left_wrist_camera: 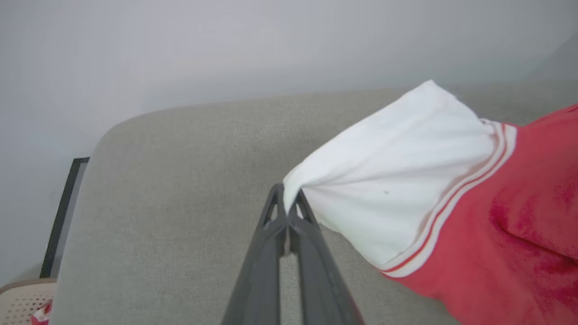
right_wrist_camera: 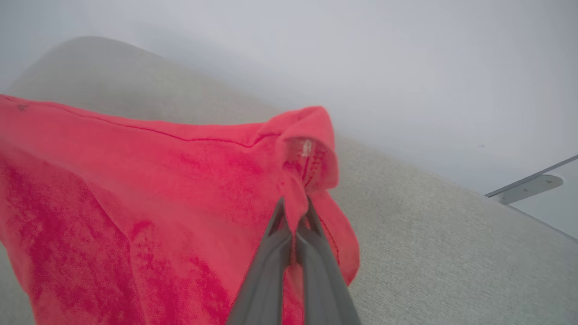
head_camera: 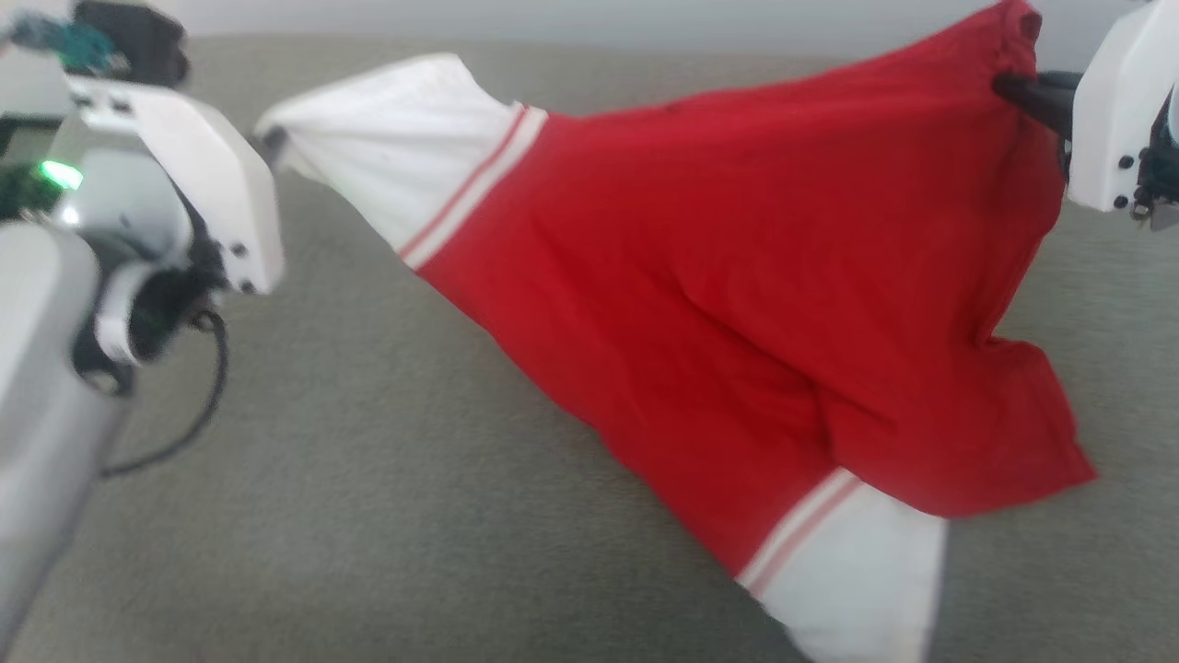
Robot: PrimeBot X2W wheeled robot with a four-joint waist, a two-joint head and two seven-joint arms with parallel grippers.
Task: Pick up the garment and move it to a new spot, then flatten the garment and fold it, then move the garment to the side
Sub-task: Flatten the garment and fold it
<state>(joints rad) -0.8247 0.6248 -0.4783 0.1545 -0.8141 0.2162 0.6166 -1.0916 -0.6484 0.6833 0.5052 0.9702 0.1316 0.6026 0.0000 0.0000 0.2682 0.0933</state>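
Matt cloth garment, rough woven surface

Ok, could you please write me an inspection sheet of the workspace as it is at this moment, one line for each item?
Surface: grey-green upholstered surface, bare where it shows.
Job's things: garment, red with white sleeves, held up and stretched between both grippers; whether its lower sleeve touches the surface cannot be told.
Clutter: nothing seen.
Grippers: left gripper shut on the tip of a white sleeve; right gripper shut on a bunched red edge of the garment.
Cables: black cable hanging in a loop under the left wrist, above the surface.
Surroundings: pale wall behind; beige perforated basket beside the surface, low down.
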